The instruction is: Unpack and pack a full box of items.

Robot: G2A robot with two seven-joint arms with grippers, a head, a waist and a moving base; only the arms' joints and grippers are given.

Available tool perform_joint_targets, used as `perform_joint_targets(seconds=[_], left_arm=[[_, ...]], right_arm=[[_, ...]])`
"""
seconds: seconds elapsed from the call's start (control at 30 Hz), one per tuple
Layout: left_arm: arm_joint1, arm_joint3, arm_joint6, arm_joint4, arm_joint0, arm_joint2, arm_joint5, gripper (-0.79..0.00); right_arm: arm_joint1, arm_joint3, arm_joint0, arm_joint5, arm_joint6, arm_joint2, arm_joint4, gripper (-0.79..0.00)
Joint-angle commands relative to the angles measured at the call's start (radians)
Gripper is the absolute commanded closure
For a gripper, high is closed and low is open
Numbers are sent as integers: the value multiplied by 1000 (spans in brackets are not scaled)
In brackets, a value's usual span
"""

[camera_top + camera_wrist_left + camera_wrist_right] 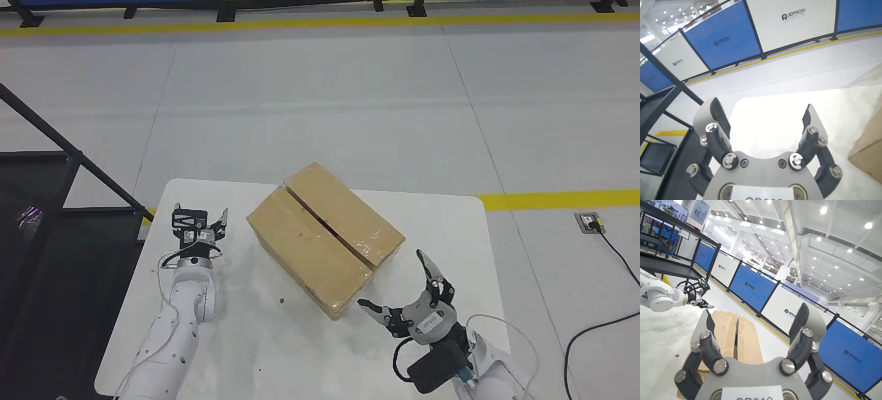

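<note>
We hold the left end effector (199, 213) and right end effector (391, 279) wide and empty; the box (325, 238) is still closed, so unpacking seems unstarted.

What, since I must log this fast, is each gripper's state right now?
Left gripper: open, holding nothing.
Right gripper: open, holding nothing, near the cardboard box.

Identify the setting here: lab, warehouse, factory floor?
Probably a factory hall: blue and white partition panels fence the area, a yellow floor line runs past the table, and the high ceiling carries rows of lights.
</note>
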Motion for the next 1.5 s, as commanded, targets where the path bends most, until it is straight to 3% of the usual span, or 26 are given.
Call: perform_joint_targets(seconds=[0.0, 0.3, 0.53, 0.6, 0.9, 1.07, 1.17, 1.27, 1.33, 1.47], left_arm=[[-5, 22, 41, 20, -13, 25, -35, -785], [-28, 208, 122, 24, -129, 80, -144, -785], [-14, 303, 178, 42, -179, 77, -345, -785], [-4, 316, 194, 69, -184, 73, -365, -785], [27, 318, 248, 120, -168, 58, -477, -785], [43, 293, 265, 131, -151, 46, -530, -785], [46, 283, 257, 91, -143, 26, -516, -785], [28, 267, 176, 10, -149, 17, -395, -785], [11, 256, 126, -25, -155, 33, -339, -785], [-15, 251, 152, 11, -148, 88, -200, -785]], right_arm=[[1, -2, -6, -22, -11, 6, 22, -785], [12, 8, -63, -143, -155, 62, 126, -785], [18, 20, -87, -231, -221, 87, 194, -785], [17, 27, -96, -202, -174, 106, 232, -785], [17, 27, -96, -202, -174, 106, 232, -785], [9, 56, -83, -194, -135, 108, 377, -785], [2, 92, -80, -178, -119, 115, 517, -785], [-9, 135, -86, -66, -22, 132, 676, -785], [-9, 135, -86, -66, -22, 132, 676, -785], [-9, 135, -86, -66, -22, 132, 676, -785]])
